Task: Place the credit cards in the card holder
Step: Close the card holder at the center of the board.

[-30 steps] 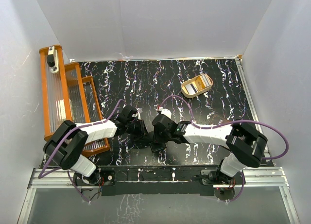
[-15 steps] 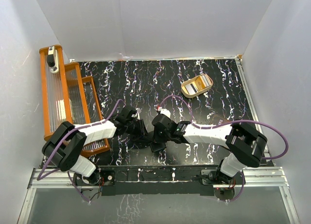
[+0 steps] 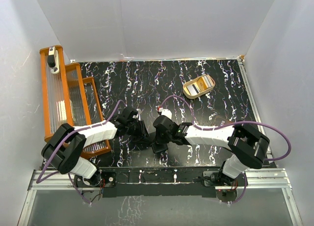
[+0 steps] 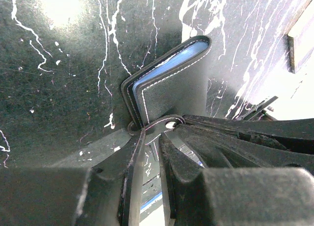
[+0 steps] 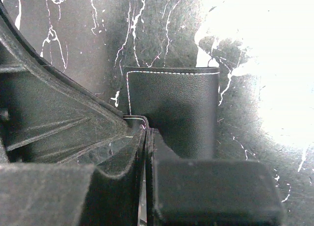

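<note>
The right gripper (image 5: 145, 138) clamps the card holder's (image 4: 171, 96) edge; the left gripper is still closing at its edge. Only the left wrist view shows a blue card (image 4: 169, 64) inside its fold.

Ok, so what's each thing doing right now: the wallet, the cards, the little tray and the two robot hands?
card holder: partly open, gripped by the right gripper.
blue card: tucked inside the card holder, edge showing.
credit cards: others lie in the tray.
tray: right way up, holding cards.
right gripper: shut on a card holder flap.
left gripper: jaws nearly together at the card holder's edge; grip unclear.
</note>
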Controlling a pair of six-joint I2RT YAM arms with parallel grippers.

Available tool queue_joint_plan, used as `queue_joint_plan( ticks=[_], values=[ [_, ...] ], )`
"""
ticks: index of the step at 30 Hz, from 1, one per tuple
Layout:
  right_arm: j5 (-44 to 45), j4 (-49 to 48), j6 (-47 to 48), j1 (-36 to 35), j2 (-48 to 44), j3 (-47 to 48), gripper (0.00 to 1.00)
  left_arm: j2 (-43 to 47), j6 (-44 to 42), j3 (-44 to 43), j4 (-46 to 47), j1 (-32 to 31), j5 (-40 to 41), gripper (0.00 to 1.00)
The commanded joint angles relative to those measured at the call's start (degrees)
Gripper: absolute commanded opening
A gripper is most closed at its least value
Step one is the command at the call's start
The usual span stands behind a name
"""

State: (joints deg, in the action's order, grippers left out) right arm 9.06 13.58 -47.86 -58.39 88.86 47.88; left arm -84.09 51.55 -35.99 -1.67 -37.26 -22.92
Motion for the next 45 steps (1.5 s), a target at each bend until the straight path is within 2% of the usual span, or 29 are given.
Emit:
queue_joint_plan(
  ticks=[1,9,18,25,32,45],
  values=[
    [3.2,1.0,2.3,0.1,-1.6,2.2,0.0,-0.1,-0.5,-2.1,-1.7,-0.2,0.3,0.17],
    [2.7,0.3,2.5,0.2,-2.5,2.0,0.0,-3.3,-2.2,-4.5,-3.6,-0.2,1.8,0.14],
    [2.7,0.1,1.9,0.3,-2.6,1.3,0.0,-1.8,-2.1,-7.7,-6.0,-0.2,4.1,0.1],
    [2.6,-0.5,0.7,0.4,-3.2,0.2,0.0,-2.1,-2.2,-8.0,-1.8,-0.2,2.7,0.02],
    [2.9,0.7,-0.1,0.5,-4.4,0.7,0.0,-6.4,-2.5,-6.9,-0.9,-0.2,2.0,0.02],
    [1.2,1.1,-2.3,1.5,-3.6,-1.1,0.0,-7.4,-3.4,-5.4,-1.2,-0.2,3.3,0.02]
  ],
)
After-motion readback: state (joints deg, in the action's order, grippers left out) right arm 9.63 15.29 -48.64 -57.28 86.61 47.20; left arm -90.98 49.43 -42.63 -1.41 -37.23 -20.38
